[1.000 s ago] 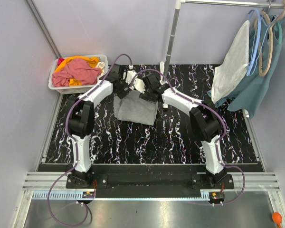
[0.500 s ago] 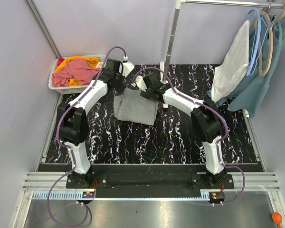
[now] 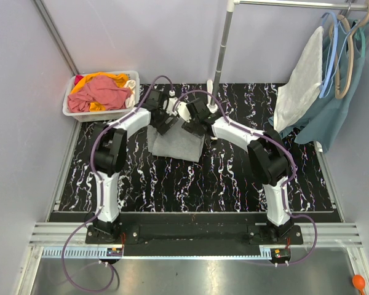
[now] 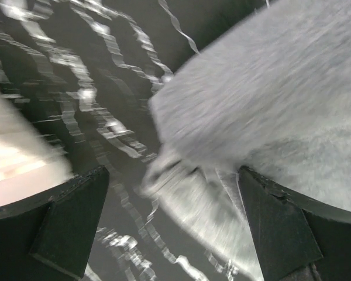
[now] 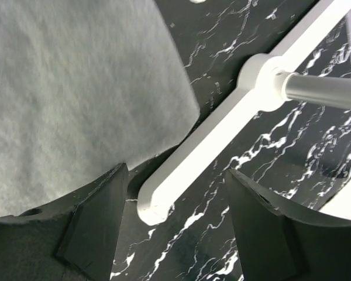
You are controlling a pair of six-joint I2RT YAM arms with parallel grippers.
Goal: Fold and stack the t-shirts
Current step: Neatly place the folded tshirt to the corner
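Grey t-shirt [image 3: 177, 141] lies folded on your tabletop [image 3: 234, 178] — your left fingers [image 4: 64, 228] and right fingers [image 5: 93, 228] gape wide, gripping nothing.

Blur smears the shirt [image 4: 269, 99] corner at the left wrist, and from above the left gripper [image 3: 165, 121] and right gripper [image 3: 192, 126] hide its far edge.

Figure: Legible markings in the three views: none.
No lettering, label, brand, number or sign can be read. The grey t-shirt [image 3: 177, 142] shows plain cloth in the top and right wrist views. The left wrist view is blurred. The small fittings by the arm bases [image 3: 114, 251] at the near edge are too small to make out.
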